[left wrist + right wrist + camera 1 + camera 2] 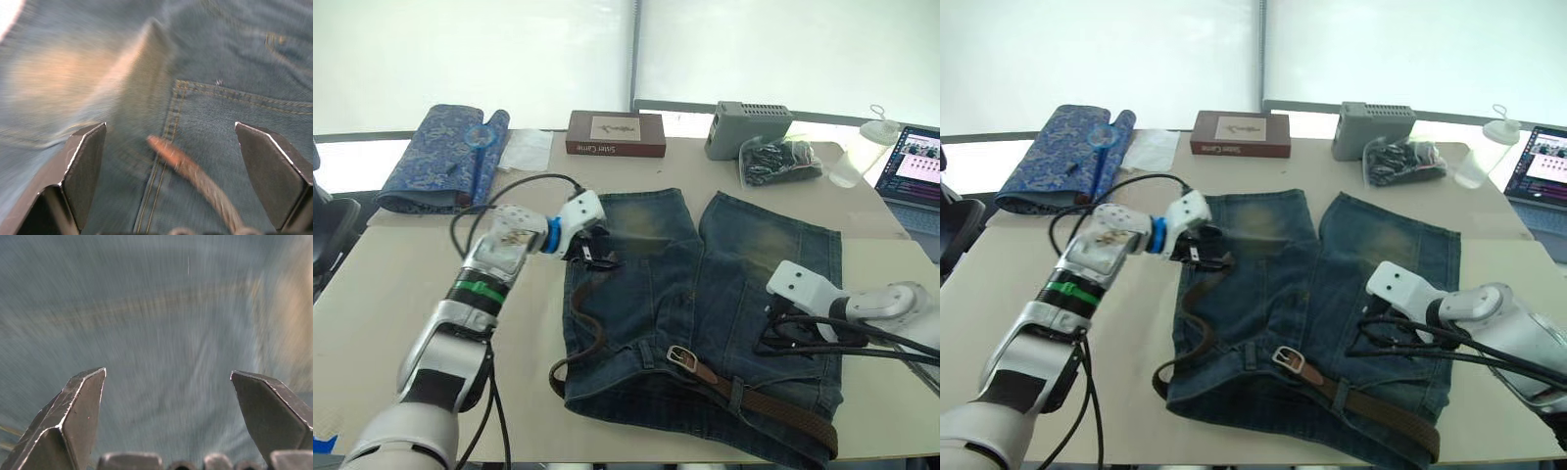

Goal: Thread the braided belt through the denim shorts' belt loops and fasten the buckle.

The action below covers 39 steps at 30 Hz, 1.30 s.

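Note:
The denim shorts lie flat on the table, waistband toward me. The braided belt runs along the right half of the waistband under a belt loop. Its silver buckle lies near the middle of the waist. The belt's other end curls off the shorts' left edge and climbs the left leg. My left gripper hovers open over that leg, and the brown belt tip lies loose between its fingers. Over the right leg, my right gripper is open above bare denim.
At the back of the table are a blue patterned fabric roll, a white packet, a brown box, a grey box, a bag of dark parts and a clear bottle. A laptop stands far right.

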Motion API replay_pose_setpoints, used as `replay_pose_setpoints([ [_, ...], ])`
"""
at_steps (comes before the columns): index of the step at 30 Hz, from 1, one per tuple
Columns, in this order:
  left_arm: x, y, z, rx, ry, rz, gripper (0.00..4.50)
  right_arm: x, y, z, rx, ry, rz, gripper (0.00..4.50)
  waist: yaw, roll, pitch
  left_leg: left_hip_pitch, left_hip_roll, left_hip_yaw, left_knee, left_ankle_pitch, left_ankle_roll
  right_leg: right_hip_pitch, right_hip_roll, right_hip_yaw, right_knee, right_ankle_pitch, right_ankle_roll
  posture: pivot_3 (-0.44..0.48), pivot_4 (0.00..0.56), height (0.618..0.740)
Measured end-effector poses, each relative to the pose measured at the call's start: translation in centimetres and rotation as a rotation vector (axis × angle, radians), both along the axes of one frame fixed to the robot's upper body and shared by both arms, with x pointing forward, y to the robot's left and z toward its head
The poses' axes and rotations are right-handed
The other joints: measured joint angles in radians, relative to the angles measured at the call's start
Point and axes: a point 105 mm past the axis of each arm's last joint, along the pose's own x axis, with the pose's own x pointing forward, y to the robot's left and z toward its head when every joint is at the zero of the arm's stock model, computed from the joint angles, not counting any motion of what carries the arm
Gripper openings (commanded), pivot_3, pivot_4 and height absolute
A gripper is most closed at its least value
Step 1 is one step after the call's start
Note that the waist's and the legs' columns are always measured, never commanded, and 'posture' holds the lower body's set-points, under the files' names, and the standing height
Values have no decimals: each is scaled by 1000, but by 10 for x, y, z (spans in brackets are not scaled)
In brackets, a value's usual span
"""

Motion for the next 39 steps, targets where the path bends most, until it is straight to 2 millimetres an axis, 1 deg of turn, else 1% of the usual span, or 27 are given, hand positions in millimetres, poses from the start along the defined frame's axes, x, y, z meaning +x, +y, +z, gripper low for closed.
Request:
replay_pose_setpoints([
  [2,-9,-15,-3,-12,54,-51,4404,-1,-4,-4,-3,28,-13,4500,-1,0,0,-1,0,0,0,1,-1,-1,0,0,0,0,1,0,150,740],
  [3,-18,-25,-4,-27,81,-91,4404,-1,-4,-4,1,37,-10,4500,0,0,0,-1,0,0,0,1,-1,-1,0,0,0,-1,1,0,150,740],
  [5,-30,-36,-9,-15,102,-143,4404,-2,-5,-4,1,46,-10,4500,0,0,0,-1,0,0,0,1,-2,-1,0,0,0,-1,2,0,150,740],
  [6,-35,-39,-17,18,100,-159,4404,-3,-7,-4,-2,56,-17,4500,0,0,0,0,0,0,0,0,-1,0,0,1,0,-1,2,0,150,740],
  [7,-37,-38,-28,67,96,-152,4404,-3,-11,-5,-3,69,-28,4500,-1,1,0,0,0,0,0,0,0,0,0,1,0,-1,2,0,150,740],
  [8,-39,-36,-40,107,100,-138,4169,-3,-13,-6,-3,81,-37,4256,-1,1,0,0,0,0,0,-1,1,0,0,1,0,0,1,0,150,740],
  [10,-40,-38,-44,148,46,-137,3528,-5,-21,-17,-26,131,-50,3601,1,1,0,1,1,-1,1,-1,1,1,0,0,1,1,0,0,150,740],
  [11,-41,-40,-46,160,39,-144,3110,-4,-20,-18,-26,139,-40,3324,2,2,-1,2,1,-2,1,-1,1,2,0,0,0,1,-2,0,150,740],
  [12,-43,-41,-48,173,35,-154,2638,-4,-19,-19,-28,149,-28,2954,3,2,-2,4,1,-2,1,-1,1,3,0,0,0,-2,-6,0,150,740],
  [14,-46,-43,-52,194,30,-167,1647,-5,-19,-23,-28,173,-19,2261,3,2,-3,8,1,-2,1,-1,1,5,0,0,-1,-2,-7,0,150,740],
  [15,-47,-44,-53,202,25,-173,1247,-6,-18,-24,-29,183,-11,1976,3,2,-4,11,1,-2,1,-2,2,6,-1,0,-1,-2,-7,0,150,740],
  [17,-48,-45,-56,200,24,-165,223,-6,-16,-27,-35,196,2,1194,2,1,-6,15,1,-2,0,-2,2,10,-3,0,-1,-3,-7,0,150,740],
  [18,-49,-44,-58,189,29,-146,8,-5,-16,-28,-41,198,8,893,2,1,-10,18,1,-2,0,-3,3,13,-4,0,-1,-4,-7,0,150,740],
  [20,-49,-44,-60,177,30,-124,0,-3,-17,-31,-53,193,4,203,1,-2,-16,19,1,-3,0,-4,3,14,-5,-1,-2,-5,-7,0,150,740],
  [21,-48,-43,-61,163,33,-100,0,-1,-18,-33,-62,188,-1,14,1,-2,-19,19,1,-3,0,-4,3,14,-5,-1,-2,-4,-7,0,150,740],
  [23,-48,-43,-63,147,43,-72,0,3,-17,-34,-64,176,-4,14,1,-5,-24,20,1,-3,0,-5,2,15,-6,-1,-2,-4,-7,0,150,740],
  [24,-46,-42,-63,141,44,-53,0,7,-16,-34,-63,163,-11,14,1,-6,-25,21,1,-3,0,-8,-3,16,-6,-1,-2,-4,-7,0,150,740],
  [28,-34,-40,-64,109,33,36,0,30,-13,-33,-83,86,-36,14,-1,-6,-25,22,1,-2,1,-8,-4,16,-7,-1,-2,-4,-6,0,150,740],
  [30,-25,-39,-63,99,22,81,0,45,-11,-30,-85,34,-52,14,-2,-6,-25,23,1,-1,1,-8,-5,16,-7,-1,-2,-4,-6,0,150,740],
  [33,-6,-36,-58,84,-14,159,0,68,-9,-27,-91,-46,-76,14,-2,-6,-25,23,1,-1,0,-8,-4,15,-7,-1,-1,-2,-8,0,150,740],
  [36,19,-30,-52,92,-72,247,0,96,-3,-22,-93,-126,-87,14,-5,-5,-25,18,1,0,0,-4,0,14,-6,-1,0,-1,-8,0,150,740],
  [39,32,-29,-48,90,-104,273,0,110,-2,-19,-98,-157,-82,14,-6,-5,-25,16,1,0,-1,-3,1,12,-6,-1,-1,2,-3,0,150,740],
])
